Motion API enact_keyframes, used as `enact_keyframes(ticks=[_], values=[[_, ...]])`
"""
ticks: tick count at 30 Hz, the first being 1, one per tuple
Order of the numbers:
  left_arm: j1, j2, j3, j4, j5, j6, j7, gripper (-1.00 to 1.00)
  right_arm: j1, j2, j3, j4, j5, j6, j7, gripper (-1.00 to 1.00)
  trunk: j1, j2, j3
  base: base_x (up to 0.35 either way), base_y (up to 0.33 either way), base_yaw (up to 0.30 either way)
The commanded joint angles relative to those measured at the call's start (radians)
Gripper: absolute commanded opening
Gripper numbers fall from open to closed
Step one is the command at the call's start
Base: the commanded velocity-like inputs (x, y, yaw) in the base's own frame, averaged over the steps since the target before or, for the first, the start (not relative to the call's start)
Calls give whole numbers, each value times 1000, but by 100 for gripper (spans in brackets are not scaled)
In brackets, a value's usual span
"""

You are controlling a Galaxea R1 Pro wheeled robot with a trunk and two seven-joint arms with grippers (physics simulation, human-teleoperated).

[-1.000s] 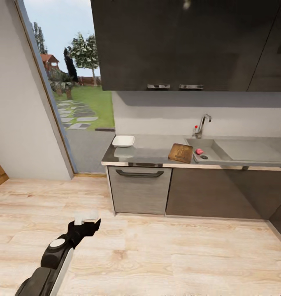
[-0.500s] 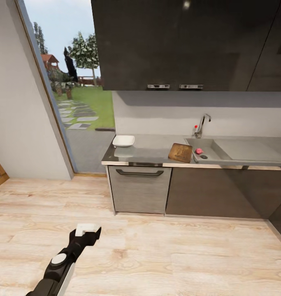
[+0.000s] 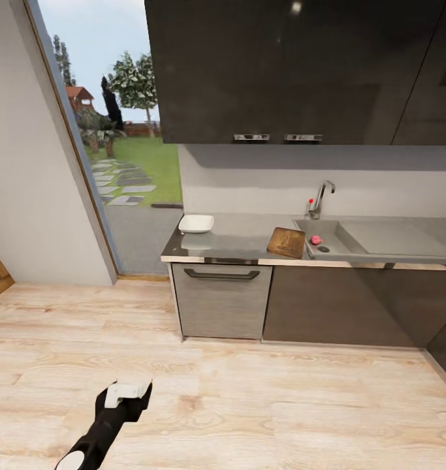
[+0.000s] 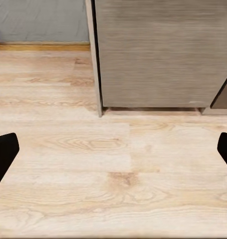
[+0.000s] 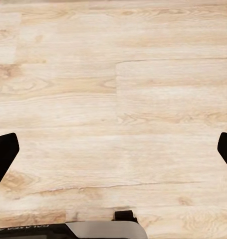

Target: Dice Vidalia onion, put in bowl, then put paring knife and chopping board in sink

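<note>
A: How do the fingers stand?

B: In the left wrist view the left gripper (image 4: pixel 113 149) has its fingers (image 4: pixel 3 152) spread wide, nothing between them, over the pale wood floor (image 4: pixel 113 199) just in front of a grey cabinet front (image 4: pixel 158 55). The right gripper (image 5: pixel 113 149) is the same: fingers (image 5: pixel 2 154) wide apart, empty, above bare floor.

A: And from the head?

B: The left arm (image 3: pixel 108 421) hangs low over the floor, well short of the cabinets.

A: Where are the task's things?

B: On the worktop (image 3: pixel 242 238). The white bowl (image 3: pixel 196 224) sits near its left end, towards the back edge. The chopping board (image 3: pixel 287 242) lies by the front edge, just beside the sink's (image 3: pixel 353 238) left rim. A small pink-red onion (image 3: pixel 316 240) rests in the basin, next to the drain. The tap (image 3: pixel 322 198) stands at the sink's back edge. The knife is too small to make out.
</note>
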State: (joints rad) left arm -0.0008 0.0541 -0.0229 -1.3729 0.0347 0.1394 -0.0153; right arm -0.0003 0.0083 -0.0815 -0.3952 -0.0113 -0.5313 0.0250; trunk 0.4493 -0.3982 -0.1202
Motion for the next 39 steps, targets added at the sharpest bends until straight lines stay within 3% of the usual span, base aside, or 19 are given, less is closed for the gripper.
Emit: enact_keyframes(ticks=[1,8,11,16,28,33,39], values=[[17,1,0,-9,4,-6,-2,100,0,1,-4,-7,-1,5,3,100,1,-2,-2,0,0,0],[73,5,0,-20,4,-44,-11,100,0,1,-4,-19,-1,20,4,100,1,-2,-2,0,0,0],[98,20,0,-20,4,-54,-57,100,0,1,-4,-21,-1,22,3,100,1,-2,-2,0,0,0],[125,41,0,-2,7,-111,-75,100,0,0,-4,-22,-1,22,3,100,1,-2,-2,0,0,0],[131,35,4,173,11,-114,-70,100,0,0,-4,-22,-1,22,3,100,1,-2,-2,0,0,0],[132,34,6,253,10,-116,-70,100,-1,-4,-4,-29,0,19,-30,100,1,-2,-2,0,0,0],[132,33,6,303,10,-121,-70,100,-1,-14,-6,-128,0,23,-90,100,1,-2,-2,0,0,0]])
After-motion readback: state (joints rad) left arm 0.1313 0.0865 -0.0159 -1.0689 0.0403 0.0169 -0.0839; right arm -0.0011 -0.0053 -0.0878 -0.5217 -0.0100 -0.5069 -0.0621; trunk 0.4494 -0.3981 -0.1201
